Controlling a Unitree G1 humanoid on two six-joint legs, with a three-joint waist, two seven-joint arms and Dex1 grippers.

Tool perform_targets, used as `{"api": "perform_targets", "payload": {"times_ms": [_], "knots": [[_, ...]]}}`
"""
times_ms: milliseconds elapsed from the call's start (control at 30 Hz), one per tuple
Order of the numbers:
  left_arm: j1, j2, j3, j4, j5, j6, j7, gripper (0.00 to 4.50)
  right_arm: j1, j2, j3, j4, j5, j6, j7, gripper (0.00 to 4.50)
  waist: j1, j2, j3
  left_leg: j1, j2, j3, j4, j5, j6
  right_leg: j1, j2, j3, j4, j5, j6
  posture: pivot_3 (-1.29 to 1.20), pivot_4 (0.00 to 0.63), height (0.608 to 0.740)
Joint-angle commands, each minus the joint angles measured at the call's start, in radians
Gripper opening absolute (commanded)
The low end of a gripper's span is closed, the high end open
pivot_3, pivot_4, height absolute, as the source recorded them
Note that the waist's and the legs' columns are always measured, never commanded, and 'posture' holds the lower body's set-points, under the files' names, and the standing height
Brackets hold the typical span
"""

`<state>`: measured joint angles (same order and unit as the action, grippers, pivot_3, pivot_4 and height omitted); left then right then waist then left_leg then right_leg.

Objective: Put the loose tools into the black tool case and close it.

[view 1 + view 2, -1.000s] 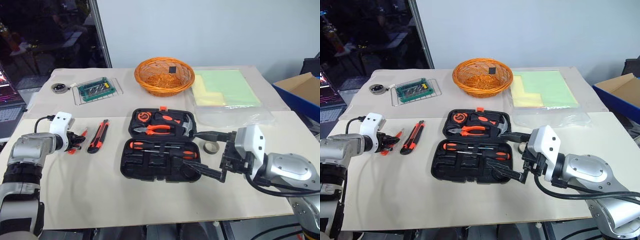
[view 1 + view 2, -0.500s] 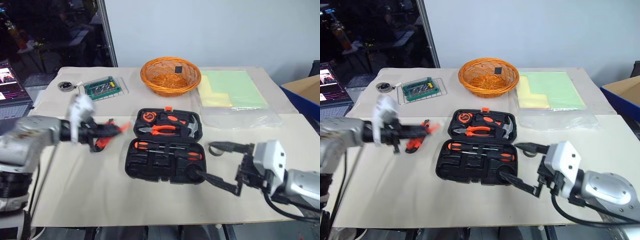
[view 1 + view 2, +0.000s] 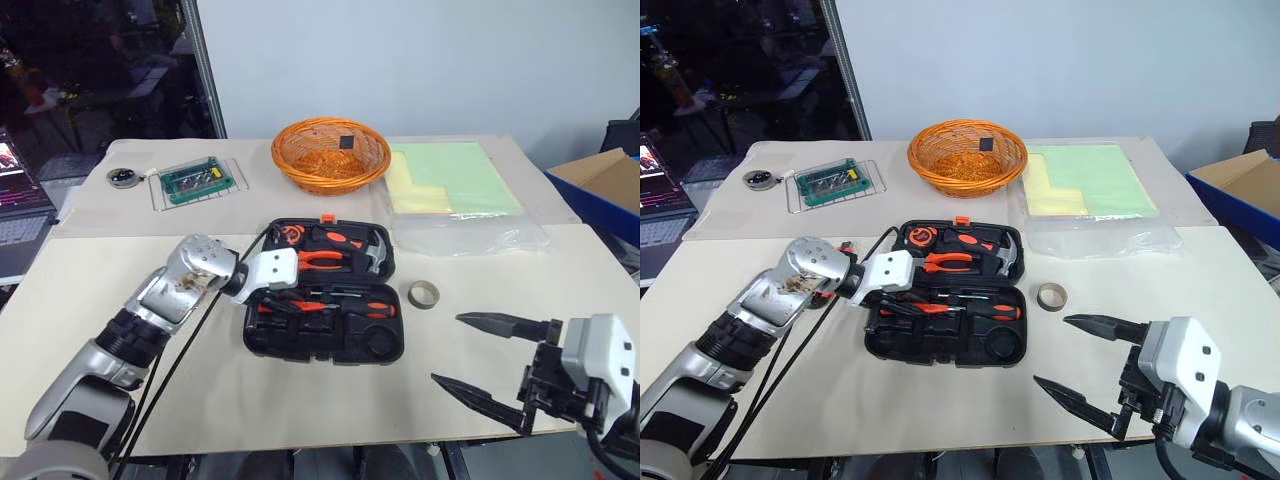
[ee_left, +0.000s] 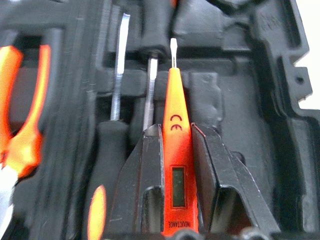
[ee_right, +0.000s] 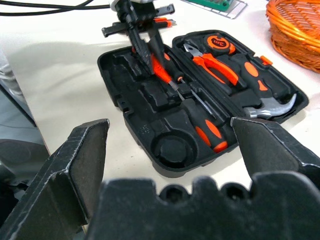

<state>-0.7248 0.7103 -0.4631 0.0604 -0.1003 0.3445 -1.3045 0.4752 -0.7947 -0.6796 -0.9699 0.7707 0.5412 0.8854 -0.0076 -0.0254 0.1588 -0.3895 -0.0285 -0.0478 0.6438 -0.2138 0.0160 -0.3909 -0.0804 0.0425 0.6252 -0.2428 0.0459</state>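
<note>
— Left wrist view had the left gripper [image 4: 176,165] pinching the all-orange tester screwdriver [image 4: 175,150] between its two black fingers [image 4: 145,175], blade tip over the recesses of the black tool case [image 4: 260,100]. Did the head views add anything?

— They showed where that was: the left gripper [image 3: 285,300] was over the near half of the open case [image 3: 325,340], at its left end. Two black-and-orange screwdrivers [image 3: 345,300] lay in that half; pliers [image 3: 320,258] and a hammer [image 3: 370,255] sat in the far half.

— And the other arm?

— Its right gripper [image 3: 1080,360] hung near the table's front edge, jaws spread wide and holding nothing, well apart from the case.

— Any loose tools?

— The grey tape roll [image 3: 424,294] lay on the table [image 3: 200,400] just right of the case. The right wrist view caught a bit of the utility knife [image 5: 160,21] behind the left gripper [image 5: 142,42].
</note>
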Motion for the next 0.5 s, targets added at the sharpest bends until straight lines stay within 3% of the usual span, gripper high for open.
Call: {"api": "perform_targets", "payload": {"times_ms": [33, 500], "knots": [[-0.017, -0.005, -0.009, -0.008, 0.031, -0.001, -0.024, 0.37, 0.003, -0.007, -0.022, -0.035, 0.022, -0.019, -0.013, 4.5, 0.001, 0.0, 0.0, 0.0, 0.0, 0.0, 0.0, 0.0, 0.0, 0.0, 0.0, 0.0, 0.0, 0.0, 0.0, 0.0, 0.15, 0.74], [0.023, -0.01, -0.021, -0.043, 0.088, 0.071, -0.01, 0.37, -0.026, -0.015, 0.033, -0.042, 0.019, -0.02, -0.057, 4.5, 0.002, 0.0, 0.0, 0.001, 0.0, 0.0, 0.0, 0.0, 0.0, 0.001, 0.0, 0.0, 0.0, 0.0, 0.0, 0.0, 0.15, 0.74]]}}
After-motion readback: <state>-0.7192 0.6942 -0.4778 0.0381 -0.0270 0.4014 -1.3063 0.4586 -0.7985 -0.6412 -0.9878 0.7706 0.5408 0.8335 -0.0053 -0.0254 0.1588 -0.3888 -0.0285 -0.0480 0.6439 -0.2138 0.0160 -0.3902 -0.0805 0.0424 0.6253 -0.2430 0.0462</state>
